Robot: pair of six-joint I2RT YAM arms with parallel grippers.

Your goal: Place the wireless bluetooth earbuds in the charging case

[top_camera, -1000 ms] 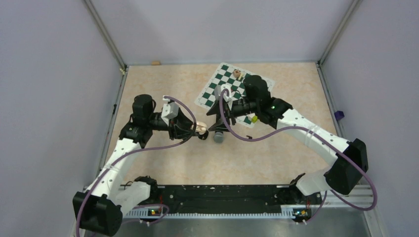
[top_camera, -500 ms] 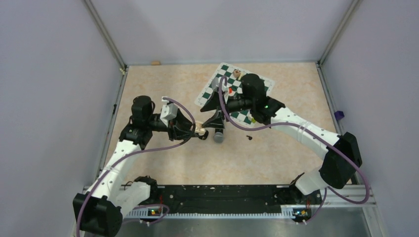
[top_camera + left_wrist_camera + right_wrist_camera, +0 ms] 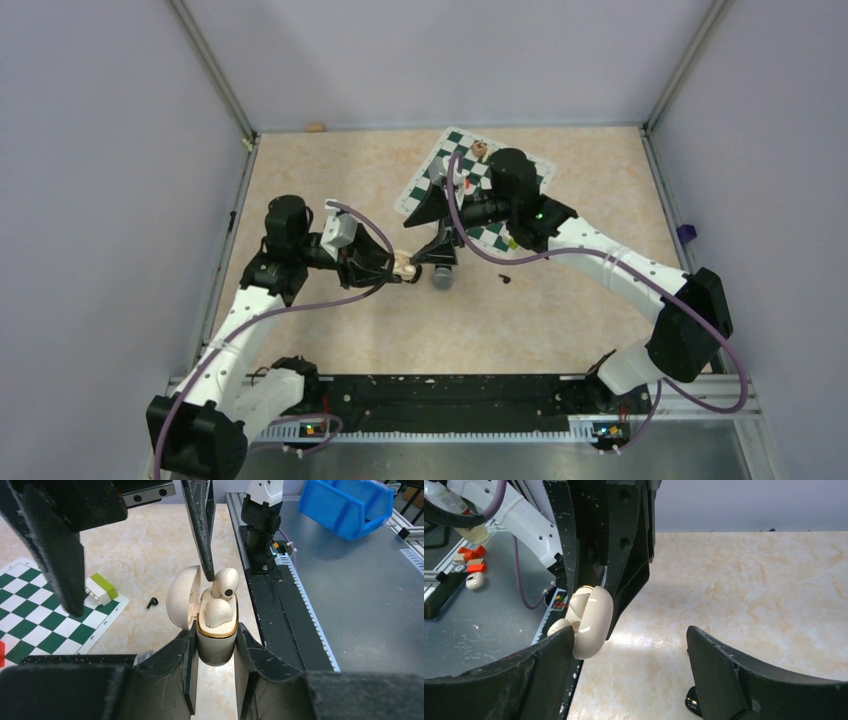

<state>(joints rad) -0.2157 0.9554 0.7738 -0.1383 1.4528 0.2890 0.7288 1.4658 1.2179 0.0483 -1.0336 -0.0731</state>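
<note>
My left gripper (image 3: 215, 635) is shut on the off-white charging case (image 3: 216, 640), whose lid (image 3: 182, 602) stands open. One off-white earbud (image 3: 218, 613) sits in the case. A second one (image 3: 225, 582) sticks up from its socket, tilted. My right gripper (image 3: 630, 635) is open; one finger (image 3: 201, 535) comes down beside the raised earbud and the lid (image 3: 591, 622), the other stands well apart. From above, both grippers meet at the case (image 3: 403, 265) mid-table. A black earbud (image 3: 505, 278) lies loose on the table to the right.
A green-and-white chessboard mat (image 3: 420, 192) lies behind the right gripper, with a yellow-green block (image 3: 515, 241) at its edge and a red piece (image 3: 468, 183) on it. A grey microphone (image 3: 441, 277) lies just right of the case.
My right gripper has opened wider and its arm has shifted slightly. The left gripper keeps hold of the case.
</note>
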